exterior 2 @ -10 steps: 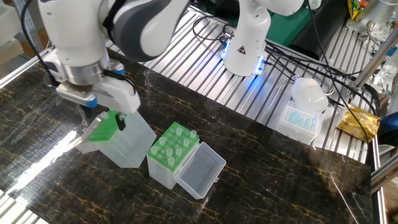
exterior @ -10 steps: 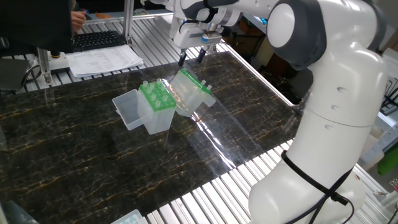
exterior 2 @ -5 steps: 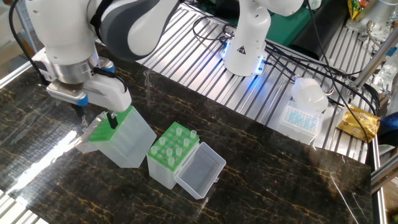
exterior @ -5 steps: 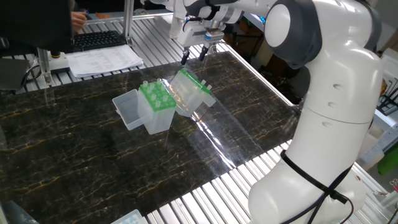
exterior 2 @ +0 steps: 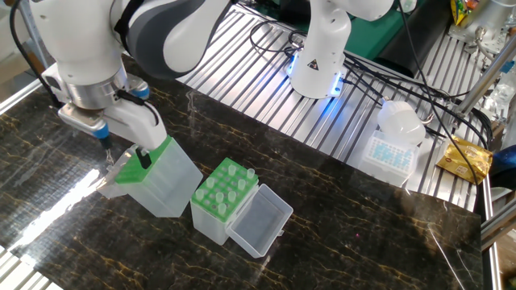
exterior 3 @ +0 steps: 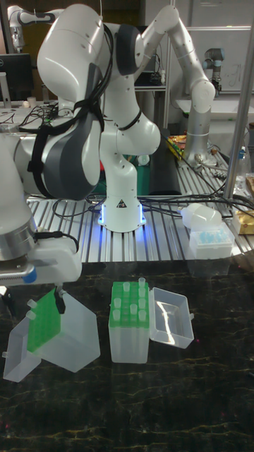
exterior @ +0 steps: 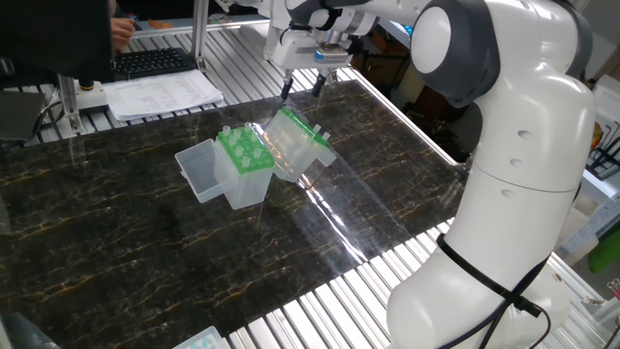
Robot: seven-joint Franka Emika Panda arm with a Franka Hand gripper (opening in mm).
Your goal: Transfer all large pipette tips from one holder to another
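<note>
Black two-finger gripper (exterior: pixel 301 87) spread, empty, above tilted clear box with green rack plate (exterior 2: pixel 139 167). Pale-green tapered pipette tips (exterior 2: pixel 226 186) at its 3 o'clock, upright holder. Risk: descending fingers knock the tilted box over.

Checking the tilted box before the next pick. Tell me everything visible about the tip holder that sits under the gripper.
The tilted tip holder is a translucent, frosted plastic box with a green perforated plate on top. It leans at an angle on the dark marble table, its green face turned up toward the gripper. Its clear hinged lid hangs open at its low end. It sits close beside the upright holder; whether they touch is unclear. Two tips are clearly visible in it. The gripper hovers just above, open and empty.
</note>
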